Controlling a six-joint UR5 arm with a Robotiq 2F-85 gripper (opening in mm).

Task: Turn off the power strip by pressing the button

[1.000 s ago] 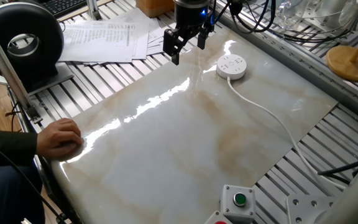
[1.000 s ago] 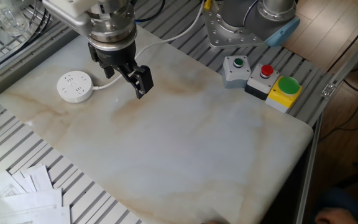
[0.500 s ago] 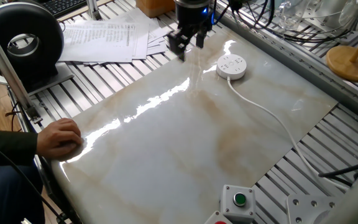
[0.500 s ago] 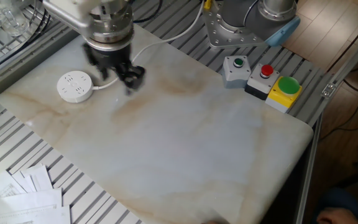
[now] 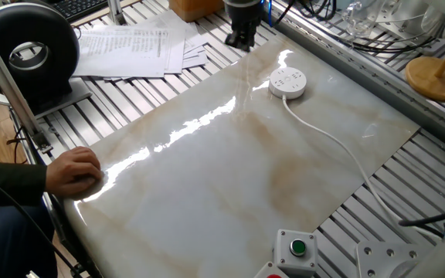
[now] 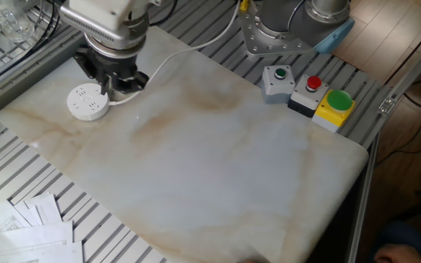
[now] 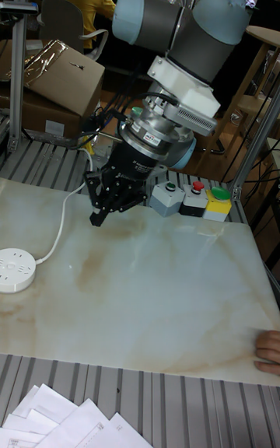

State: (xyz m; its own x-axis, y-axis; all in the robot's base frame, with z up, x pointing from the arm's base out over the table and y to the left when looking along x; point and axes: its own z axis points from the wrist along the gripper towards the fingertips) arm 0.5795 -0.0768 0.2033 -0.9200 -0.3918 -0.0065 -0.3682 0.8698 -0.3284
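The power strip (image 5: 287, 83) is a round white puck lying at the far corner of the marble slab (image 5: 230, 177), and its thin white cord (image 5: 332, 141) trails across the slab to the edge. It also shows as the power strip (image 6: 88, 102) and the power strip (image 7: 15, 267). My gripper (image 5: 241, 37) hangs above the slab's back edge, left of the puck and apart from it. In the other fixed view the gripper (image 6: 115, 82) sits just right of the puck. The tall fixed view has the gripper (image 7: 103, 213) raised above the slab. No view shows a gap between the fingertips or contact.
A grey box with a green button (image 6: 277, 79), a red-button box (image 6: 311, 88) and a yellow box (image 6: 332, 106) stand at the slab's edge. A person's hand (image 5: 74, 171) rests on the slab's corner. Papers (image 5: 126, 48) and a black round device (image 5: 28, 54) lie beyond it.
The gripper has moved back across the slab toward the puck's end and has turned; the two spread fingers seen a second ago no longer show apart.
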